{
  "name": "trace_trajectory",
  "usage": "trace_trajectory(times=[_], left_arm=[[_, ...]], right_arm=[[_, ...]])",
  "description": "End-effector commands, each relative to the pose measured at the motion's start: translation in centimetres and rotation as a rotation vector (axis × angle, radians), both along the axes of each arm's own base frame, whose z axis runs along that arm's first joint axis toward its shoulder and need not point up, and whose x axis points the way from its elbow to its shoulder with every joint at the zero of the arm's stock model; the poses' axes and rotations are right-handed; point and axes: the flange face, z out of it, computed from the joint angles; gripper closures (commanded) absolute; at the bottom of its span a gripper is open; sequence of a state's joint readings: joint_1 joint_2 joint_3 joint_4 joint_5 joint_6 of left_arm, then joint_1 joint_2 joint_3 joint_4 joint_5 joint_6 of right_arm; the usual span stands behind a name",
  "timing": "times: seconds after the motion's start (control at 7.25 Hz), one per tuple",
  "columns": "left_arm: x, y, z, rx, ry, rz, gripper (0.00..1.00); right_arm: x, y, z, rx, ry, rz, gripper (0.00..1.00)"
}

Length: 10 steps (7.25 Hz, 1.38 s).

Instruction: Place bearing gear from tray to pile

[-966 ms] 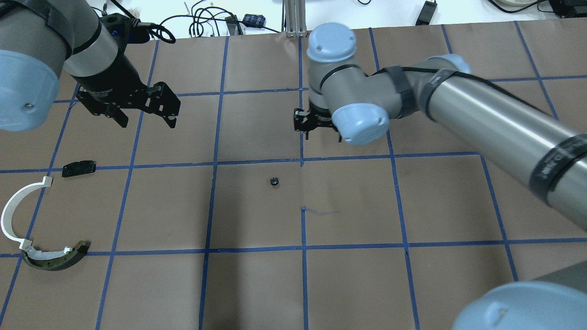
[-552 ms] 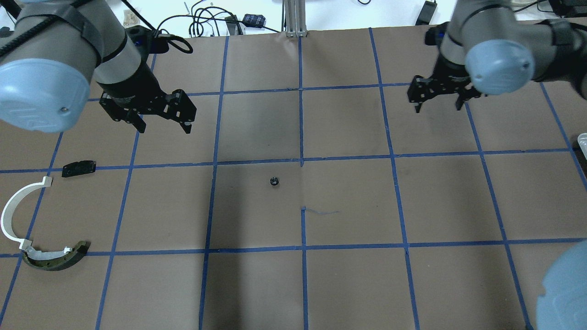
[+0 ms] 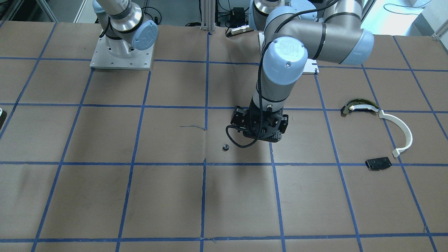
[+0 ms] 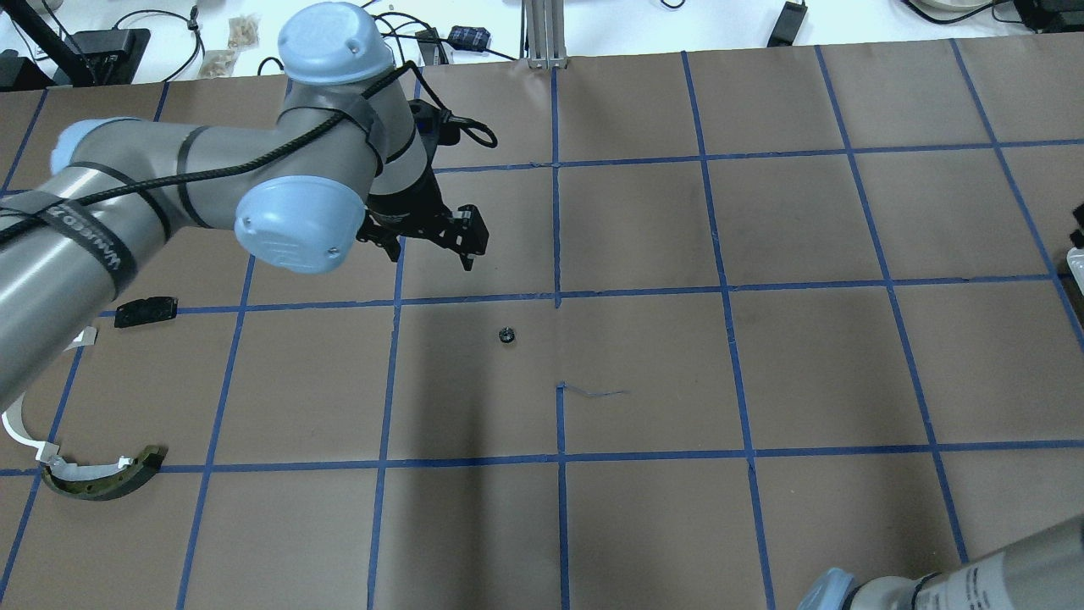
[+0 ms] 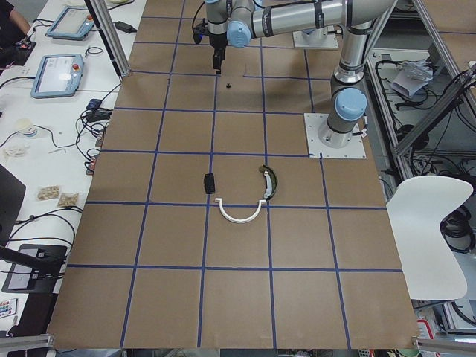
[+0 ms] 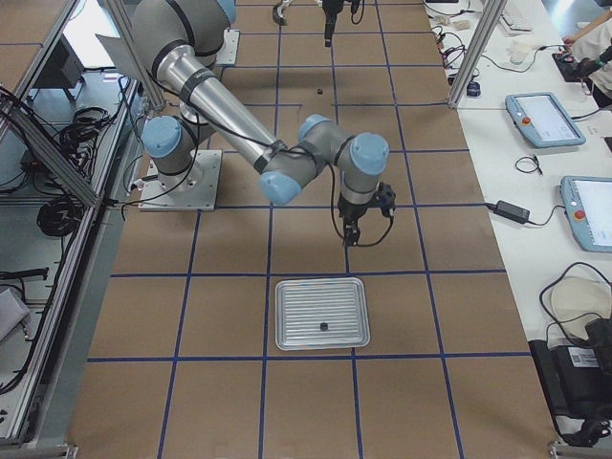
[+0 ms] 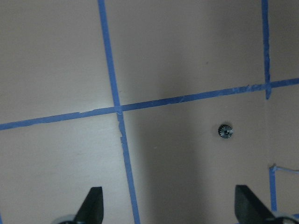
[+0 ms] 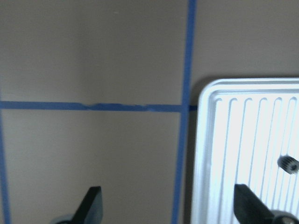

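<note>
The left gripper (image 4: 432, 259) hangs released and empty above the paper-covered table (image 4: 644, 373), its fingers (image 7: 91, 205) spread wide. In the overhead view one bearing gear (image 4: 506, 335) lies alone between its 4 and 5 o'clock, near but apart. The right gripper (image 8: 169, 205) is likewise spread and empty, with the tray (image 8: 205, 140) at its 3 o'clock holding a second gear (image 8: 289, 164). The pile (image 3: 378, 163), made up of black plate (image 4: 146, 311), dark-and-tan piece (image 4: 102, 487) and white arc (image 3: 408, 134), sits well apart at the table gear's 8 to 9 o'clock.

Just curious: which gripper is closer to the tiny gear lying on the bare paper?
Left. The left gripper hovers near the gear; the right gripper is far off by the tray.
</note>
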State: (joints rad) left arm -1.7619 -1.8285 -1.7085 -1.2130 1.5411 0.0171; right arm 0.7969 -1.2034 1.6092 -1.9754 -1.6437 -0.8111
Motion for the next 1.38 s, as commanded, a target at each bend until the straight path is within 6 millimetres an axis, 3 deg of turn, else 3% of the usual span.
trace_trajectory(times=[0.0, 0.28, 0.41, 0.69, 0.83, 0.97, 1.24], left_arm=[[-2.8, -0.2, -5.9, 0.056, 0.003, -0.044, 0.00], [-4.5, -0.1, -9.2, 0.044, 0.002, -0.075, 0.00], [-4.7, -0.3, -10.8, 0.059, -0.005, -0.078, 0.00], [-5.1, -0.2, -12.4, 0.082, -0.010, -0.092, 0.00], [-5.1, -0.2, -12.8, 0.089, -0.012, -0.092, 0.08], [-5.1, -0.2, -13.6, 0.102, -0.016, -0.089, 0.09], [-5.1, -0.2, -14.0, 0.110, -0.016, -0.096, 0.18]], right_arm=[[-12.7, 4.2, -5.8, -0.013, 0.039, 0.038, 0.00], [-17.1, 3.7, -10.7, -0.016, 0.029, 0.112, 0.00], [-18.0, 4.1, -10.3, -0.012, 0.035, 0.108, 0.01], [-17.1, 4.0, -10.7, -0.004, 0.013, 0.085, 0.05], [-16.7, 4.1, -10.5, 0.003, -0.002, 0.070, 0.07], [-16.7, 4.1, -10.4, 0.003, -0.002, 0.070, 0.11], [-16.4, 4.3, -11.3, 0.011, -0.017, 0.079, 0.26]])
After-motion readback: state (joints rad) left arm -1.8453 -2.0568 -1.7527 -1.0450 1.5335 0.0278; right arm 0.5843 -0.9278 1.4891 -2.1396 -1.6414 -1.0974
